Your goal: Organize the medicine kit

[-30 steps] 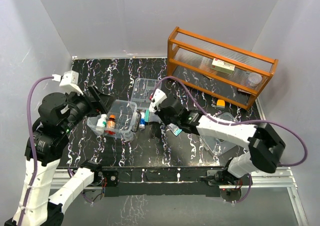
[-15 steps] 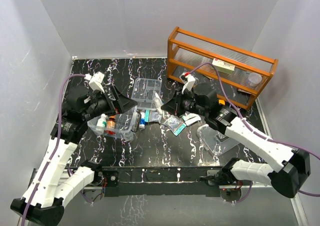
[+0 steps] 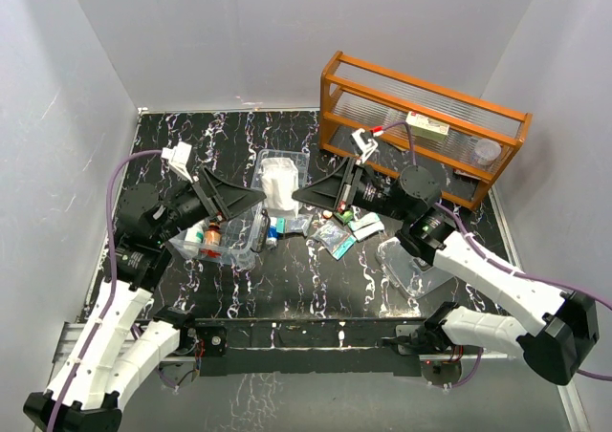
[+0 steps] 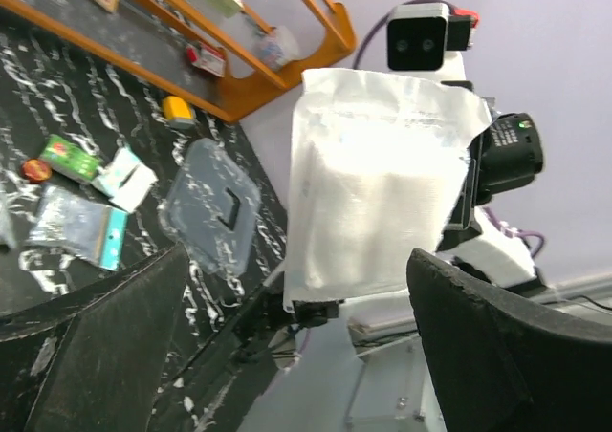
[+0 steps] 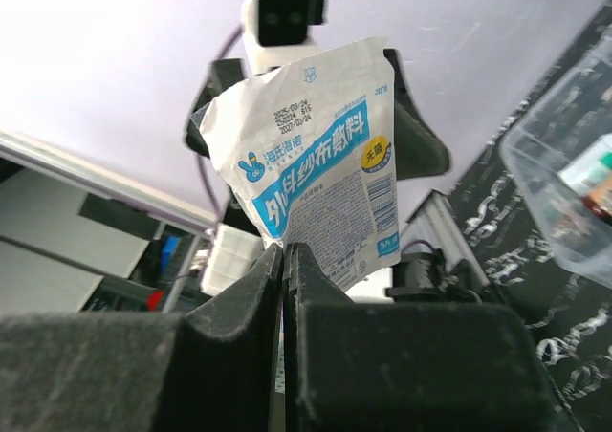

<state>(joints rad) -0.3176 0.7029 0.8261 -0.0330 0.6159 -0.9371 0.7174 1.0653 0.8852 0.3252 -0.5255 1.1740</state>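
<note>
My right gripper [image 3: 299,195] is shut on the lower edge of a white pouch [image 3: 279,185] and holds it in the air over the kit's clear divided tray [image 3: 290,157]. In the right wrist view the pouch [image 5: 316,169] shows a blue label above the pinched jaws of the right gripper [image 5: 285,252]. My left gripper [image 3: 252,197] faces it, open wide. In its wrist view the pouch [image 4: 378,179] hangs between the spread fingers [image 4: 105,346] without touching them. The medicine kit's clear box [image 3: 218,245] holds small bottles. Its lid [image 3: 413,266] lies at the right.
The orange wooden rack [image 3: 330,88] stands at the back right with a box and a small container on it. Small packets [image 3: 340,233] lie scattered between the box and the lid. A small orange item [image 3: 422,197] sits by the rack.
The right gripper has lifted the pouch off the table and swung it up towards the left arm. The left arm has turned to face it and its jaws have opened wide.
</note>
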